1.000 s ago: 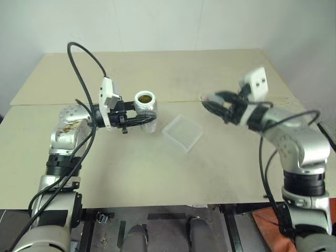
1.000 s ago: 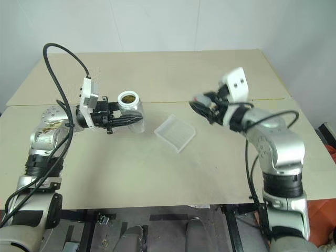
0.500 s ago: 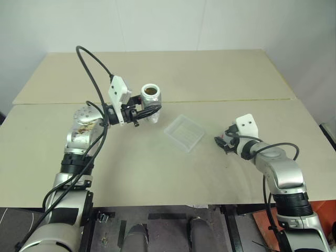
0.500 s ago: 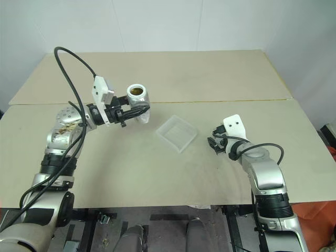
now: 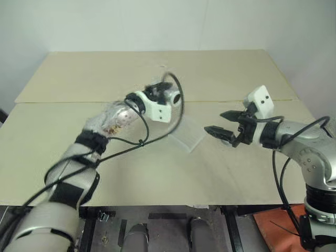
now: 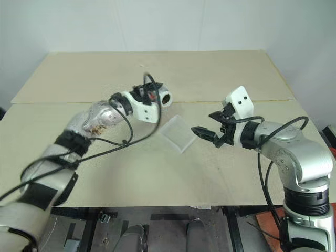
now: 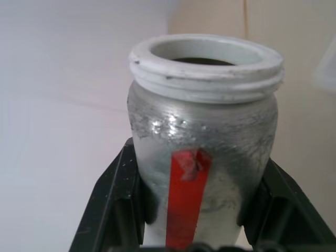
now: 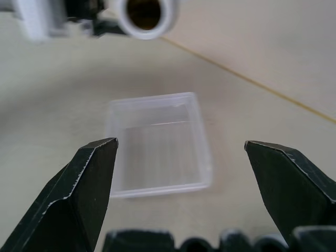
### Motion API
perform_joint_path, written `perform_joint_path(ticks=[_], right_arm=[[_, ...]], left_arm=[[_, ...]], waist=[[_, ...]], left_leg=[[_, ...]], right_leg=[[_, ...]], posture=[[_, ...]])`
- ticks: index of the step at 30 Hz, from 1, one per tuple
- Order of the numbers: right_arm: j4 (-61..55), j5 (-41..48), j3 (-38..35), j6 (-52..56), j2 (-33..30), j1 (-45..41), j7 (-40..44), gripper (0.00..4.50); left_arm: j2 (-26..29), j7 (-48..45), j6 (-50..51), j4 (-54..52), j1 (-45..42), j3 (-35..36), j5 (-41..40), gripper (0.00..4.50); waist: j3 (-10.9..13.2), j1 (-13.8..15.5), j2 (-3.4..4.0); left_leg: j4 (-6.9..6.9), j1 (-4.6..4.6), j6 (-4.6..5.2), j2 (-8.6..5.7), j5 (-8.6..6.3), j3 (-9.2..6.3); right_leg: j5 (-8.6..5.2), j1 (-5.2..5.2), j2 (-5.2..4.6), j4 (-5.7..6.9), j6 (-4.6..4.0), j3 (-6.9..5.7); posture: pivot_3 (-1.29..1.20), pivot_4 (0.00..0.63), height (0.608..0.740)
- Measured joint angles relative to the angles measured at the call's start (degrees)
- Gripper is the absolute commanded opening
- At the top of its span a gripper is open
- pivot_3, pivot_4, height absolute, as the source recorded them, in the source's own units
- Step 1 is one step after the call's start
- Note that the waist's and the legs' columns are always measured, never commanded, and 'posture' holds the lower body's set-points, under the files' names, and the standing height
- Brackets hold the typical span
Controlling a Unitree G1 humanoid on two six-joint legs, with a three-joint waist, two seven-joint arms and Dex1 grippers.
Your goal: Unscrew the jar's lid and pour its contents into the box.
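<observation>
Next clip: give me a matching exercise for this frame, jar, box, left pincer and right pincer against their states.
Things:
1. jar
2. box
3. left pincer
4. right pincer

States:
A. open, holding nothing
B. lying on the table
C. lidless, tipped on its side in the air
D. shut on the jar

Pairs: 1-C, 2-B, 3-D, 4-A
</observation>
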Motion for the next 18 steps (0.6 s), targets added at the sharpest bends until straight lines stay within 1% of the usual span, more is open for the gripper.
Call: perform_joint_path(ticks=[2, 3, 4, 7, 9, 12, 18], right_arm=[[-0.9, 0.9, 0.3, -0.1, -1.9, -0.2, 1.6, 4.48], [-1.3, 1.2, 0.6, -0.1, -2.8, -0.2, 2.6, 4.48], [-1.8, 1.5, 0.9, -0.3, -3.4, -0.2, 3.3, 4.48], [-2.1, 2.0, 1.1, -0.5, -3.9, -0.3, 4.2, 4.48], [-2.2, 2.1, 1.1, -0.6, -3.9, -0.3, 4.3, 4.48], [-2.2, 2.1, 1.1, -0.7, -3.9, -0.3, 4.2, 4.48], [-2.4, 2.1, 1.1, -1.0, -2.8, -0.4, 2.6, 4.48]], left_arm=[[-0.3, 13.4, 1.6, 2.6, -5.4, -6.4, 10.8, 1.92], [-1.0, 18.7, 2.4, 4.2, -7.7, -9.2, 14.8, 1.92], [-1.8, 23.0, 3.3, 5.5, -9.3, -11.6, 18.1, 1.92], [-4.9, 30.9, 4.9, 9.2, -11.8, -18.5, 25.6, 1.92], [-6.6, 34.2, 5.9, 10.9, -12.1, -22.3, 29.1, 1.92], [-7.8, 36.9, 7.5, 13.2, -13.0, -26.1, 32.6, 1.92], [-9.2, 39.3, 9.6, 16.8, -14.9, -27.3, 33.5, 1.92]], waist=[[0.0, 0.4, 0.00], [0.0, 0.6, 0.00], [0.0, 0.8, 0.00], [0.0, 1.5, 0.00], [0.0, 1.5, -0.01], [0.0, 1.5, -0.02], [0.0, 1.8, -0.03]], left_leg=[[0.01, -0.07, 0.00, -0.05, 0.00, 0.00], [0.01, -0.10, 0.00, -0.06, 0.00, 0.01], [0.01, -0.10, 0.00, -0.07, 0.00, 0.01], [0.01, -0.11, -0.01, -0.07, 0.01, 0.03], [0.01, -0.14, -0.02, -0.06, 0.01, 0.04], [0.01, -0.17, -0.03, -0.06, 0.02, 0.05], [0.01, -0.20, -0.04, -0.06, 0.02, 0.04]], right_leg=[[0.04, 0.01, -0.04, -0.05, 0.07, 0.00], [0.04, 0.00, -0.05, -0.07, 0.08, -0.01], [0.05, 0.00, -0.06, -0.10, 0.10, -0.01], [0.05, -0.02, -0.06, -0.08, 0.10, -0.01], [0.05, -0.07, -0.05, -0.07, 0.10, -0.01], [0.05, -0.11, -0.05, -0.05, 0.10, -0.01], [0.05, -0.11, -0.06, -0.06, 0.10, -0.01]], posture=[[0.00, 0.150, 0.740], [0.00, 0.150, 0.740], [0.00, 0.150, 0.740], [0.00, 0.150, 0.740], [0.00, 0.150, 0.740], [0.00, 0.150, 0.740], [0.00, 0.150, 0.740]])
